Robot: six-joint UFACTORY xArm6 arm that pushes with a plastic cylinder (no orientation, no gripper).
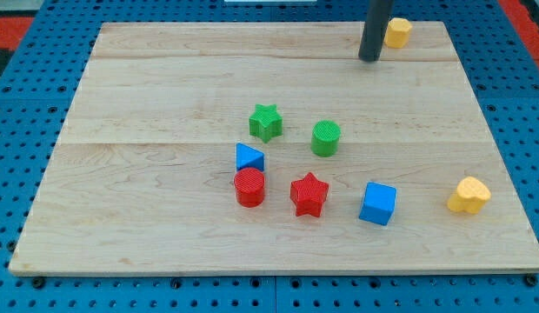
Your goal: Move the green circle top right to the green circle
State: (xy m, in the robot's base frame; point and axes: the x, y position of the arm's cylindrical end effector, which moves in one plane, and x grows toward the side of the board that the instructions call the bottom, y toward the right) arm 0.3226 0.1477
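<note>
So working from the view's bottom up: nearest the front edge are the blue cube (377, 203), the red star (309, 194) and the red cylinder (249, 187), with a yellow heart-ish block (469, 195) way off at about 3 o'clock from them. Just behind the red cylinder sits the blue triangle (249, 157), touching or nearly so. Then the green star (266, 122) and, beside it at 3 o'clock, the green circle (326, 138), standing on its flat end with free board all around.

Key bit: my tip (369, 59) is near the far edge, roughly 1 o'clock from the green circle and well apart from it. A yellow block (397, 32) sits just beside the rod at 2 o'clock.

No fingers here, just a bare rod touching nothing, holding nothing. To shove the circle toward 1 o'clock I'd guess the tip has to loop round to its 7 o'clock side first.
</note>
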